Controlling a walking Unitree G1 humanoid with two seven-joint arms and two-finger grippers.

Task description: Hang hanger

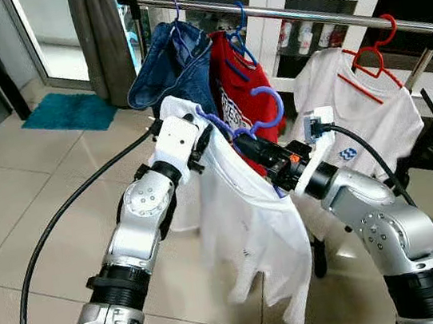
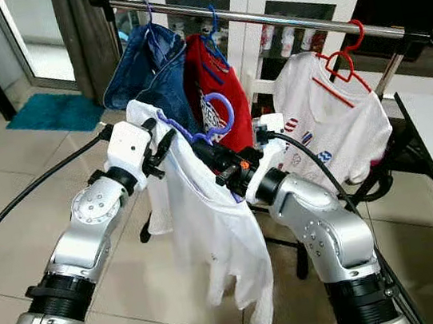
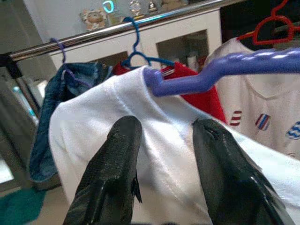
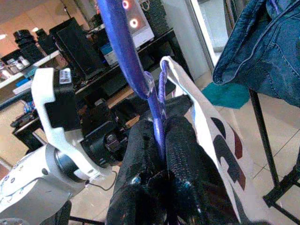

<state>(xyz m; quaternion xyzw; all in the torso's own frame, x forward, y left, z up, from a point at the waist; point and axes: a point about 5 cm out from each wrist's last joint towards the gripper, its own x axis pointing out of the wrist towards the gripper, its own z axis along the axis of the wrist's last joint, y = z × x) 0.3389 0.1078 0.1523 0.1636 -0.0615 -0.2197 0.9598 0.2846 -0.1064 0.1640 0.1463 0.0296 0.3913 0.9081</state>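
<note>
My right end effector (image 4: 161, 154) clenched on purple hanger (image 1: 263, 119); left end effector (image 3: 161, 154) released beside white shirt (image 1: 245, 222). Risk: hook misses rail (image 1: 292, 14), shirt slides off.

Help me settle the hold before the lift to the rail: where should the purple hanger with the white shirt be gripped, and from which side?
Probably the purple hanger neck, below its hook, from the robot's side, where the right gripper pinches it. The white shirt drapes the arms, so only the neck, hook and inner arms are bare, and the hook must stay free.
</note>
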